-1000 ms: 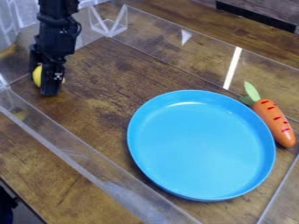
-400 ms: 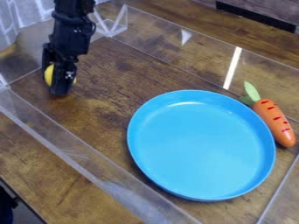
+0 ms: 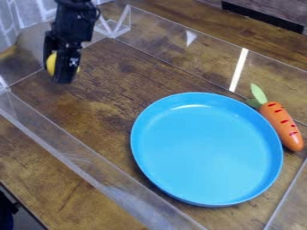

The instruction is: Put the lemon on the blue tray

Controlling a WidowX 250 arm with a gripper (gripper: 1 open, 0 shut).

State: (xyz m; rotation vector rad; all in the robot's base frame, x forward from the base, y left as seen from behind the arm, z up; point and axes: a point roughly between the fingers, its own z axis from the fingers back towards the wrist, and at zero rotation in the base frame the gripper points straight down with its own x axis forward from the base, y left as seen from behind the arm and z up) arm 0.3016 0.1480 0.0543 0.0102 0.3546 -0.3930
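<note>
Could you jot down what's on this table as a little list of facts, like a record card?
surface: wooden table with clear plastic walls around it
gripper: far left corner, closed around the lemon
lemon: yellow, between the fingers, just above the wood
blue tray: round, nothing on it, near right
carrot: lying just right of the tray's rim
lemon on tray: not yet
</note>
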